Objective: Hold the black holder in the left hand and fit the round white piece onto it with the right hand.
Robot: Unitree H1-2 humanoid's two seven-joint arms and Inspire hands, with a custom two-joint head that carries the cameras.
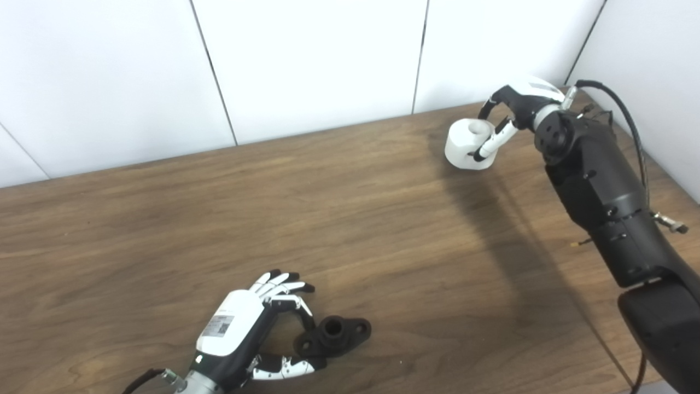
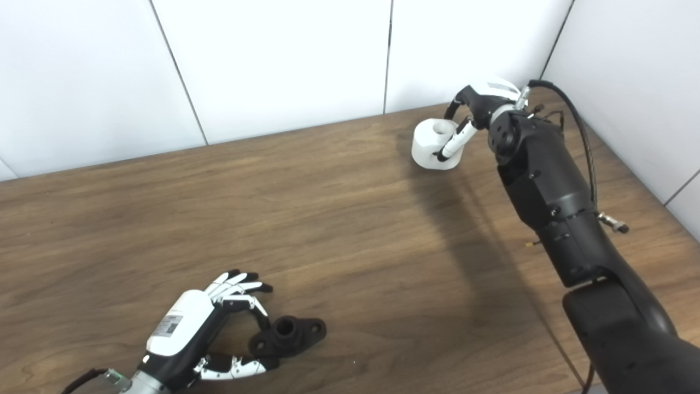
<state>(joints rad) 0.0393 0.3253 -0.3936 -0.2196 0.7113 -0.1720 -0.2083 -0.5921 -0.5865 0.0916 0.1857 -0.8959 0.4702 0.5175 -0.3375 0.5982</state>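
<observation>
- the left hand (image 1: 235,328) rests low at the near edge of the wooden counter (image 1: 350,219), its fingers (image 1: 281,284) curled around the left end of the black holder (image 1: 334,334); the thumb sits under that end and the fingertips above it, touching or nearly so, though whether the grip is firm cannot be told.
- the holder lies flat on the counter, not yet lifted, its round socket facing up just beyond the fingertips.
- the right hand (image 1: 517,109) is at the far corner by the white wall (image 1: 311,60), fingers wrapped on the round white piece (image 1: 469,143), one finger across its near side, others hooked over the top; the piece appears held, at or just above the counter.
- the two parts are well apart, at opposite ends of the counter.
- progress, by these views: both grasps are begun; raising the holder, bringing the white piece across and seating it on the socket all seem left to do.
</observation>
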